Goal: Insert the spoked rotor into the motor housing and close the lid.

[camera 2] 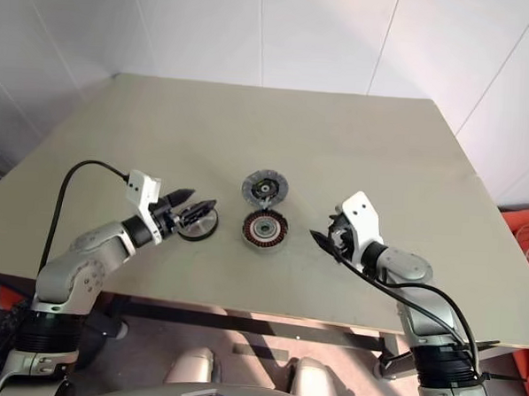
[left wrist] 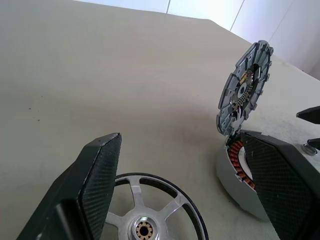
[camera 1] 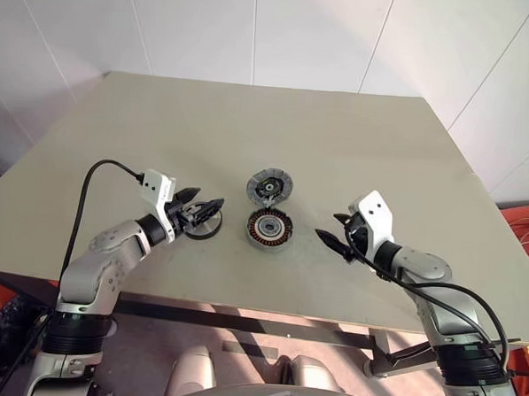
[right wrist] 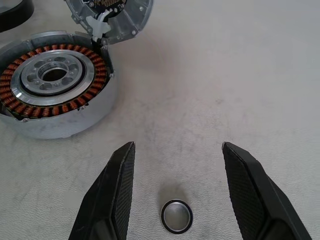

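Spoked rotor [left wrist: 150, 220] flat on the table [camera 1: 251, 117], left of the motor housing [camera 1: 269, 230].
Lid [camera 1: 270, 187] raised; left gripper [camera 1: 202, 209] spread over the rotor, right gripper [camera 1: 334, 233] spread, empty.

Both silver-grey jointed arms carried white wrist blocks, looping black cables, and black, textured, pointed-fingered grippers: left gripper [camera 1: 201, 211], right gripper [camera 1: 332, 233].

Beige worktop [camera 1: 251, 117], near-middle: motor housing [camera 1: 270, 230] lying open, copper ring showing, lid [camera 1: 269, 187] tilted up at its far edge. Left of housing, spoked rotor [camera 1: 208, 222] flat on worktop, left gripper [camera 1: 205, 208] over it, jaws spread. Right gripper [camera 1: 333, 233] right of housing, apart from it, jaws parted.
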You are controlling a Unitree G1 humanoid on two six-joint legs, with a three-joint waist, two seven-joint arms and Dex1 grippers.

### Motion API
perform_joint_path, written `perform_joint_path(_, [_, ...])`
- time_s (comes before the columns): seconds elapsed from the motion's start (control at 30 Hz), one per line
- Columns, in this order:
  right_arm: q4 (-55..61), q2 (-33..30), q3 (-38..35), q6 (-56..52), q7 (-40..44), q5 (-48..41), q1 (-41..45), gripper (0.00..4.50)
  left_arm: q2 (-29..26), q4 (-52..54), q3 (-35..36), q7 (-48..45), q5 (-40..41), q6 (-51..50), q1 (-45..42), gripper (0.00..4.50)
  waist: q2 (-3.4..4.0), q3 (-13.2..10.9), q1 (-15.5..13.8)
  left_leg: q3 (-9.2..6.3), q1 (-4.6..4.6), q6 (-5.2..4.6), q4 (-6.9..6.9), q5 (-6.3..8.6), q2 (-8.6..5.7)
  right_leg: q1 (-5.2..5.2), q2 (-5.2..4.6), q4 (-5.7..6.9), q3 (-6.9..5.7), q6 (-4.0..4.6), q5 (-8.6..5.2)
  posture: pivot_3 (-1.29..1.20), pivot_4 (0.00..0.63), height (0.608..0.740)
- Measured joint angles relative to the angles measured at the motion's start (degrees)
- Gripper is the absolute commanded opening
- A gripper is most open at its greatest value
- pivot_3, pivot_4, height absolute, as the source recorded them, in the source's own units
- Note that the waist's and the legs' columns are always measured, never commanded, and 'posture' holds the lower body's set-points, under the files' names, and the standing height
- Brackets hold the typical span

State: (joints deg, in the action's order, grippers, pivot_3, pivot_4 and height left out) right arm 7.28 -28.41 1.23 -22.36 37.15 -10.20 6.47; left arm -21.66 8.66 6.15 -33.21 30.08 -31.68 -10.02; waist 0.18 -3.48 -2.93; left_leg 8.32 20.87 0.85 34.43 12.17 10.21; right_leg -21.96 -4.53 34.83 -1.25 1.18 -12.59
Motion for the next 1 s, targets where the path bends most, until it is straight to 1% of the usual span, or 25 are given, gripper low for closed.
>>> perform_joint_path(0.1, [-0.03,1.58,-0.91,2.12,-1.46,-0.1,0.07,3.11,0.02,-0.01,0.0,0.02,-0.07,0.1,0.0,4.09,0.0,0.0,0.02,0.0,0.0,0.0,0.0,0.0,0.0,0.0,0.0,-0.01,0.0,0.0,0.0,0.0,0.0,0.74])
perform_joint_path(0.2, [-0.03,1.93,-1.23,1.96,-0.88,-1.49,0.01,3.11,0.13,-0.06,0.0,0.03,-0.08,0.14,0.0,4.09,0.0,0.0,0.02,0.0,0.01,-0.01,0.0,0.0,0.0,0.0,0.0,-0.01,0.0,0.0,0.0,0.0,0.0,0.74])
perform_joint_path(0.33, [0.03,0.83,-1.44,-0.35,1.3,-3.28,-1.01,3.11,0.21,-0.09,0.04,0.03,-0.07,0.14,0.01,4.09,0.0,0.0,-0.06,0.0,0.02,-0.01,0.0,0.0,-0.01,0.0,0.0,-0.01,0.0,0.0,0.0,0.0,0.0,0.74])
perform_joint_path(0.43, [0.05,-1.32,-1.43,-0.9,2.21,-2.93,-2.63,3.11,0.21,-0.1,0.12,0.03,-0.08,0.14,0.02,4.09,0.0,0.0,-0.17,0.0,0.01,-0.01,0.0,0.0,-0.01,0.01,-0.01,-0.02,0.0,0.0,0.0,0.0,0.0,0.74])
perform_joint_path(0.53, [0.04,-2.04,-1.16,-1.11,2.58,-2.21,-3.53,3.11,0.21,-0.12,0.21,0.01,-0.08,0.14,0.04,4.09,0.0,0.0,-0.1,0.01,0.0,0.0,0.0,0.0,0.01,0.01,0.0,-0.01,0.0,0.0,0.0,0.0,0.0,0.74])
perform_joint_path(1.0, [-2.1,-1.48,-0.94,-0.87,2.0,-1.11,-4.17,3.11,0.23,-1.16,0.2,-0.54,-0.12,0.8,0.24,4.09,0.01,0.0,0.05,0.01,0.01,-0.01,0.0,0.0,0.0,0.0,0.0,-0.02,0.0,0.0,0.0,0.0,0.0,0.74])
